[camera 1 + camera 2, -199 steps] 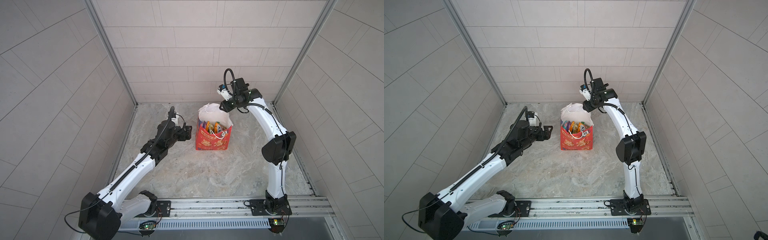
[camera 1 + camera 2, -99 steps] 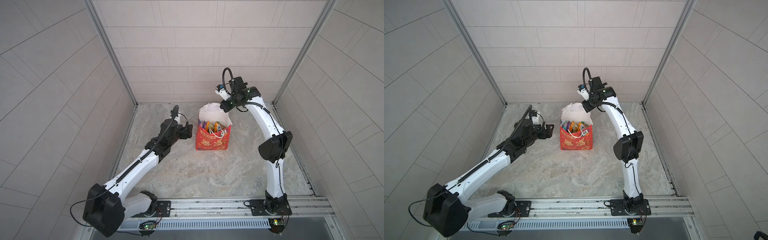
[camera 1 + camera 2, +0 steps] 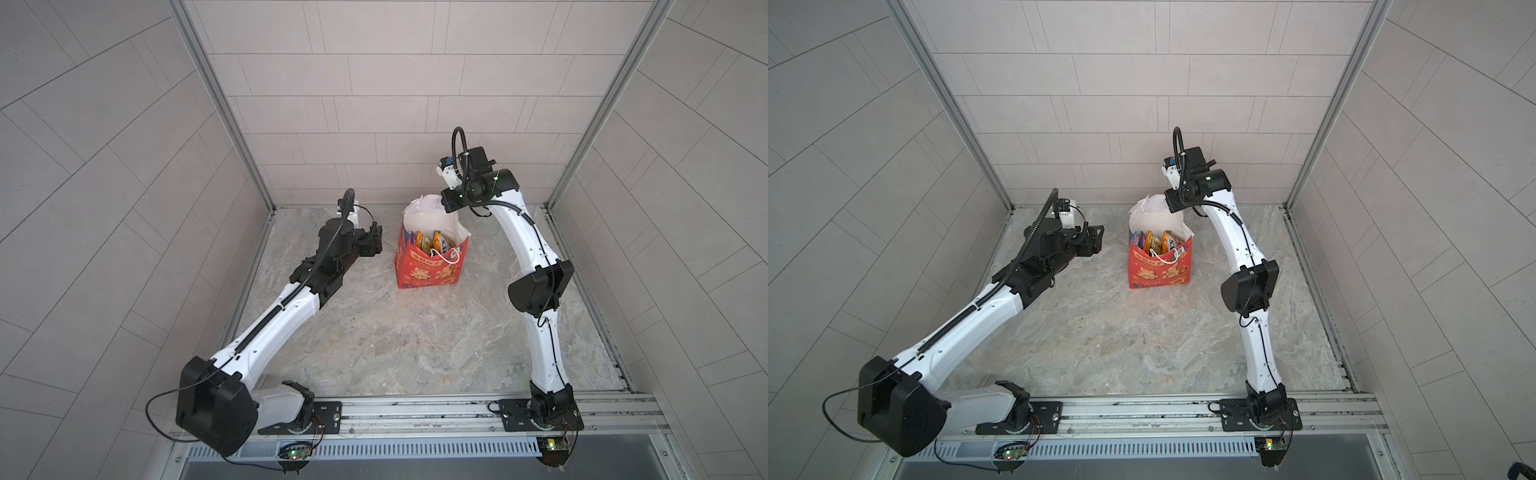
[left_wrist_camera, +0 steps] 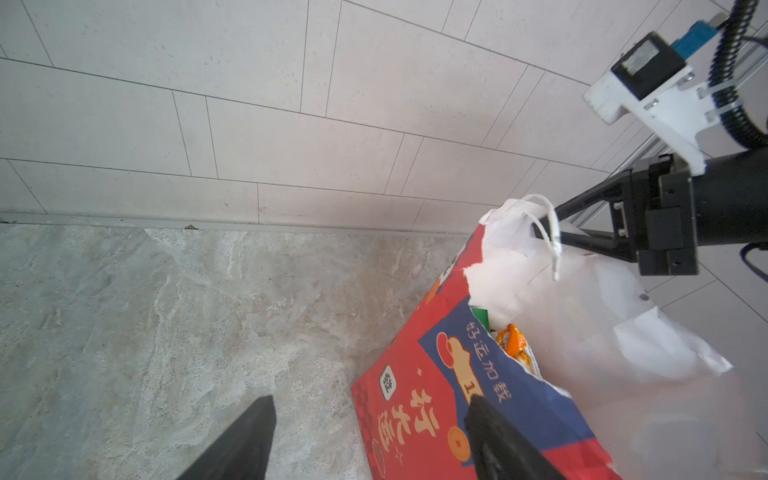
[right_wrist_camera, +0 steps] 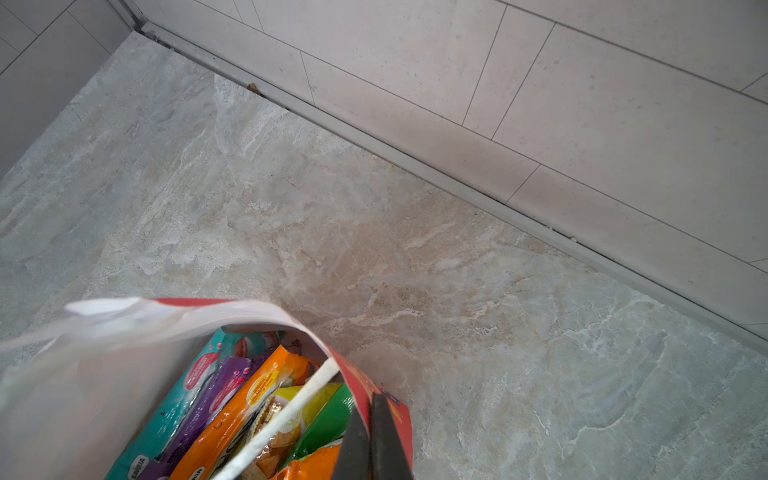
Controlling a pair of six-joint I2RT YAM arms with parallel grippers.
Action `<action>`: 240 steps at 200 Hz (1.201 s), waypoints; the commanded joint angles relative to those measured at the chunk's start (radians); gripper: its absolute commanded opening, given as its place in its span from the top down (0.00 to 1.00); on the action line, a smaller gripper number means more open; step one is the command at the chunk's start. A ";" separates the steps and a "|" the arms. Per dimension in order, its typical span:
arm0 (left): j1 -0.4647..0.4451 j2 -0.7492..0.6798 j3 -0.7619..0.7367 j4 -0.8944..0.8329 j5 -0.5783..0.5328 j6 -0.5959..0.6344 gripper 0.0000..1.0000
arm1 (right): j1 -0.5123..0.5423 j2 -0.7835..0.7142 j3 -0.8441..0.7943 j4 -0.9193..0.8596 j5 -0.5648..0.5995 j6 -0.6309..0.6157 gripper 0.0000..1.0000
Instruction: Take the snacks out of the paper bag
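Paper bag (image 3: 428,272) (image 3: 1158,274): a red gift bag with gold characters, standing upright on the desk (image 3: 415,340) towards the back wall, between the two arms. Its mouth is open, its white inside shows, and its back panel rises above the front.
Bag side: the left wrist view (image 4: 415,415) shows a blue panel with gold characters and a ragged, torn-looking upper edge.
Snacks (image 3: 432,241) (image 3: 1156,243): all inside the bag, standing on edge side by side. The right wrist view (image 5: 232,407) shows glossy packets in teal, purple, orange, yellow and green.
Front cord handle (image 3: 446,257): white, drooping over the front rim across the packets.
Back cord handle (image 4: 550,232): white, looped at the top of the back panel, right against the right fingers.
Right fingers (image 5: 386,436) (image 4: 590,241): clenched on the bag's rim, pinching the paper at the upper back corner. No gap shows between them.
Left fingers (image 4: 241,440): released and spread apart, grasping nothing, low and just beside the bag's left side. Whether one tip touches the paper I cannot tell.
Desk: marbled grey and beige, with only the bag on it.
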State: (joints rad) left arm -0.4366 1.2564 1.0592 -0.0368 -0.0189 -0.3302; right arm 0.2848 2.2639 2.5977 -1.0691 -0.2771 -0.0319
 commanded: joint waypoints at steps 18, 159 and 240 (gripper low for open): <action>-0.003 -0.094 -0.029 -0.005 0.018 0.000 0.29 | 0.017 -0.193 -0.177 0.096 -0.016 0.002 1.00; -0.213 -0.318 -0.158 -0.176 0.023 0.138 0.38 | 0.212 -0.920 -1.242 0.693 0.060 -0.008 1.00; -0.349 -0.352 -0.125 -0.243 0.090 0.212 0.41 | 0.274 -1.107 -1.474 0.765 0.062 0.073 1.00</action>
State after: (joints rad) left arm -0.7269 0.9180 0.9092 -0.2523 0.0376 -0.1680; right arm 0.5358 1.2076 1.1675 -0.3801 -0.2024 0.0063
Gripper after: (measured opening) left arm 0.587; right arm 0.047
